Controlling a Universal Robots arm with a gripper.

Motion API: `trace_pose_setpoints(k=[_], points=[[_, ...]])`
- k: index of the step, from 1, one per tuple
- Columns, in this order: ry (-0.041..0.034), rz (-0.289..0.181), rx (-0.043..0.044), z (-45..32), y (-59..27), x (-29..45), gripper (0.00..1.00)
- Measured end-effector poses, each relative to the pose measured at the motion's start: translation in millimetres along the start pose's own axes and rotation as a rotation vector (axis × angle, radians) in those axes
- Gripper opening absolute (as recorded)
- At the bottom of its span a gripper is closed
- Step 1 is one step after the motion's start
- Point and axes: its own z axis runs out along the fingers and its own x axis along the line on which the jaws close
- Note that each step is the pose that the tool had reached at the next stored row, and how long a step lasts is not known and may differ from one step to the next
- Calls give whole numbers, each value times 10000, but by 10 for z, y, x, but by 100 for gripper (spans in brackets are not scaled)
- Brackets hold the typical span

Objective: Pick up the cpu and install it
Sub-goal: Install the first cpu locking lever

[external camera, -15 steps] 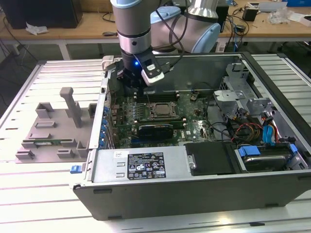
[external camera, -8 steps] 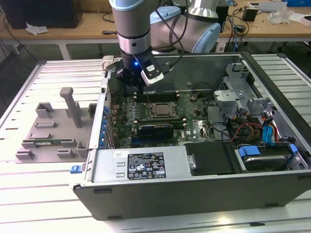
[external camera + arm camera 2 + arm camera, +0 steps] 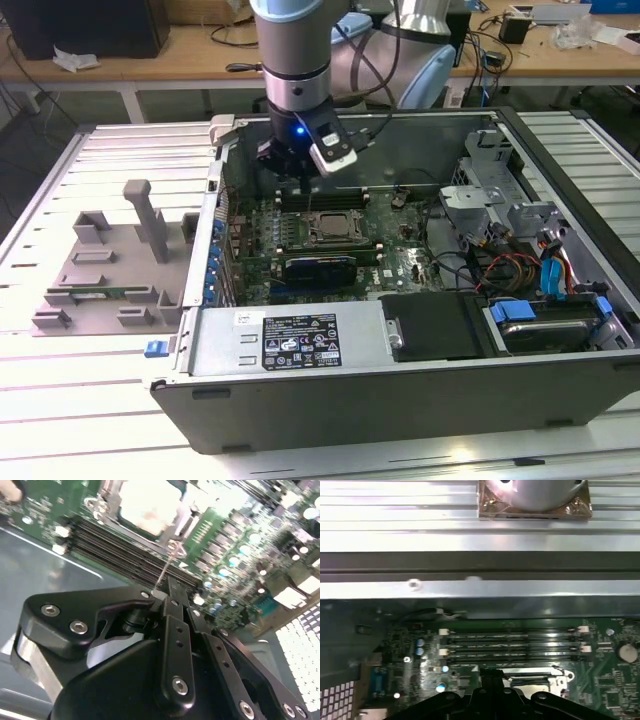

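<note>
Hand [image 3: 170, 584] closed; second wrist view shows cpu [image 3: 147, 505] seated.

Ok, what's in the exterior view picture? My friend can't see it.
A robot arm's gripper reaches down into an open computer case, close to the cpu in its socket. A grey tray lies outside at the exterior view's left.

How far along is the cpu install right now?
Done: the cpu sits in the motherboard socket. In hand: the gripper, fingers together, hangs at the socket's wire lever; whether it grips it is unclear. Left: I cannot tell if the socket is latched.
</note>
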Motion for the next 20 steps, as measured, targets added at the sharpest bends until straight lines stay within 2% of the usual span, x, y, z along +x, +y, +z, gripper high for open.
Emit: trace_pose_setpoints(k=[3, 7, 12, 15, 19, 20], points=[[-2, 3, 0, 7, 2, -132, 11], [-1, 4, -2, 9, 2, -135, 11], [-53, 153, 42, 71, -11, -165, 11], [-120, 448, 209, 110, -17, -204, 11], [-149, 548, 364, 151, -4, -210, 11], [-157, 567, 437, 172, 9, -213, 11]])
